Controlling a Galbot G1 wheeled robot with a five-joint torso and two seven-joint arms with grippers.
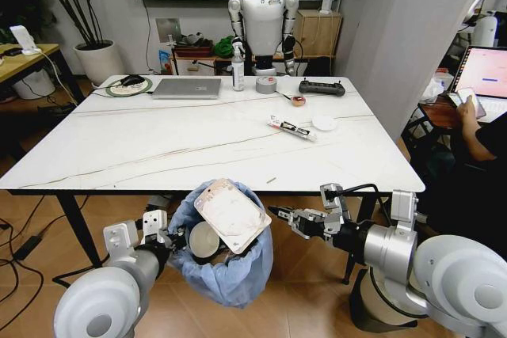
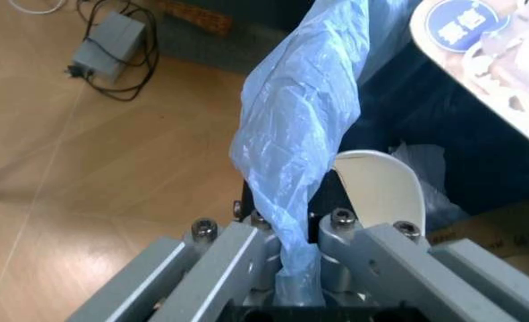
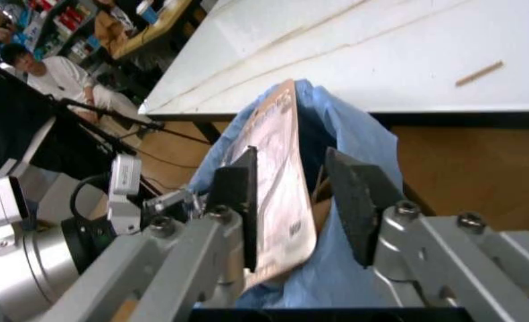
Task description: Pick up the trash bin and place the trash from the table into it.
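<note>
The trash bin [image 1: 231, 268], lined with a crinkly light-blue bag, hangs just below the table's [image 1: 158, 148] front edge. My left gripper [image 1: 171, 237] is shut on the bag's rim [image 2: 293, 201]. A flat pinkish-white package [image 1: 231, 215] leans out of the bin, with a white cup [image 1: 204, 241] beside it. My right gripper [image 1: 277, 214] is open beside the package's edge, and the package [image 3: 280, 188] stands just beyond its spread fingers [image 3: 235, 194]. On the table lie a long wrapper [image 1: 291, 127], a white disc [image 1: 323, 122] and a small scrap [image 1: 271, 180].
At the table's far side are a laptop [image 1: 187, 88], a spray bottle [image 1: 238, 69], a grey tape roll [image 1: 267, 85], a small tape roll [image 1: 299, 100] and a black controller [image 1: 322, 88]. A humanoid robot [image 1: 263, 21] stands behind. A seated person [image 1: 483, 140] is close on the right.
</note>
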